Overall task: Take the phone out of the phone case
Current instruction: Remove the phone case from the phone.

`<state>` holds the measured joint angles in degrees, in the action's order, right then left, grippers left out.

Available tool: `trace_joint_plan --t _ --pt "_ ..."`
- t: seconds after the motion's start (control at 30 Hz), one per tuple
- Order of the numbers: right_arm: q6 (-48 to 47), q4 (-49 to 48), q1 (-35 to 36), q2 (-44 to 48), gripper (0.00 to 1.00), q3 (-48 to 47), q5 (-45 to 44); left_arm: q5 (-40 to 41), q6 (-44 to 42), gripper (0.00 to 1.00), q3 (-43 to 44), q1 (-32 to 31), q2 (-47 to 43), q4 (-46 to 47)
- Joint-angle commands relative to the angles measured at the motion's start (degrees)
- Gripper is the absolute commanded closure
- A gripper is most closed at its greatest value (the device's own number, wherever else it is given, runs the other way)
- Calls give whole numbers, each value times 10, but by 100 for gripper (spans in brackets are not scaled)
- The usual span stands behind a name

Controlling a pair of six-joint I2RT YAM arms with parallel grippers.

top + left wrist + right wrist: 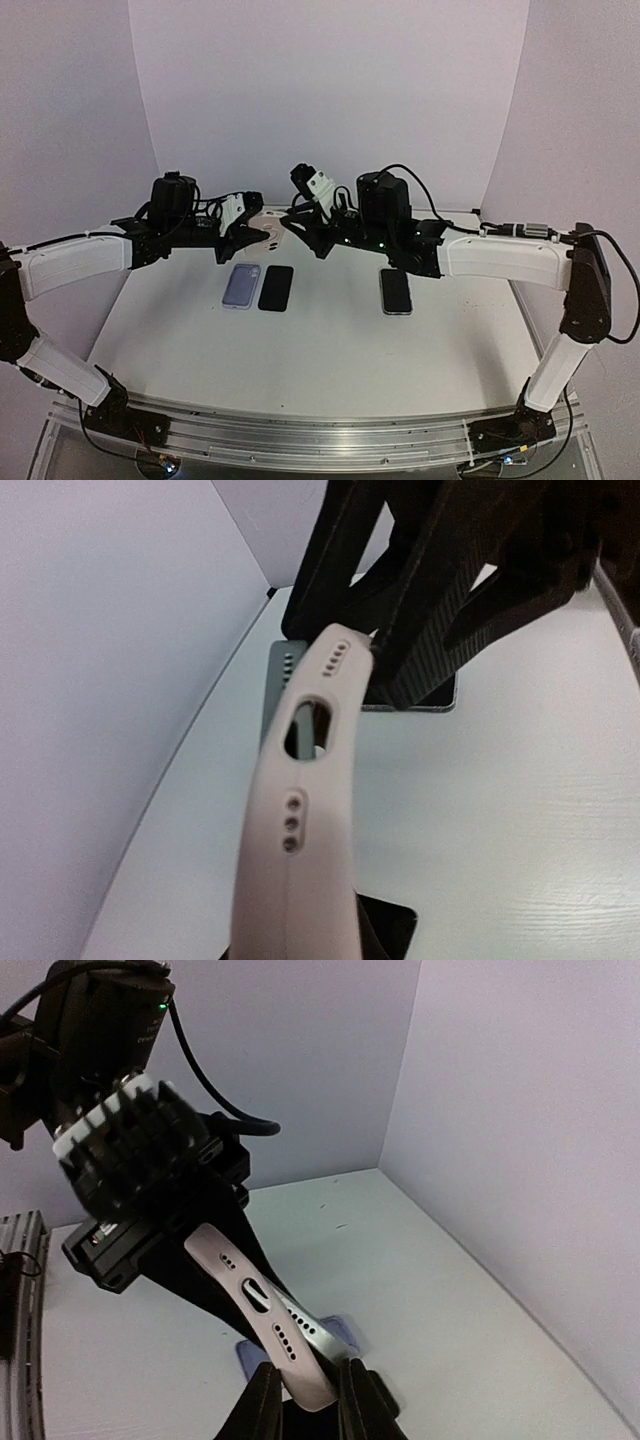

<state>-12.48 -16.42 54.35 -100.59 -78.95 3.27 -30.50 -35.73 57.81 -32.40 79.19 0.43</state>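
Hanging above the table, the case is pinched at one end by the left gripper, with the right gripper open at the other. The phone shows a silvery edge along its side.

The white-shelled left arm and right arm are seen reaching inward from either side, with the black left pincer and the black right pincer set almost tip to tip above the far middle of the white table. A pale pink phone case is held off the table between the two pincers, its ends hidden by the fingers. Nearer than the left pincer, a lavender rounded rectangular slab is laid flat, with a black rectangular phone just beside it, towards the right pincer. A dark phone with a silvery rim is laid flat nearer than the right pincer, well apart from the other two.
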Motion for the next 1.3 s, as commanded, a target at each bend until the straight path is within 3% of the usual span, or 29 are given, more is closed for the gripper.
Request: trace_joint_plan --t 0.0,0.3,0.57,0.77,1.27 --pt "137 53 48 -42 79 -15 254 -7 -194 100 -26 -13 -34 258" --pt "286 45 28 -88 67 -62 335 -19 -408 100 -111 -17 -14 473" --pt "428 -5 9 -141 64 -109 394 -55 -523 100 -177 -26 14 630" --pt "511 -19 6 -175 64 -135 403 -57 -549 100 -176 -34 36 679" --pt "607 -51 6 -252 67 -225 433 -112 -605 100 -166 -53 81 724"
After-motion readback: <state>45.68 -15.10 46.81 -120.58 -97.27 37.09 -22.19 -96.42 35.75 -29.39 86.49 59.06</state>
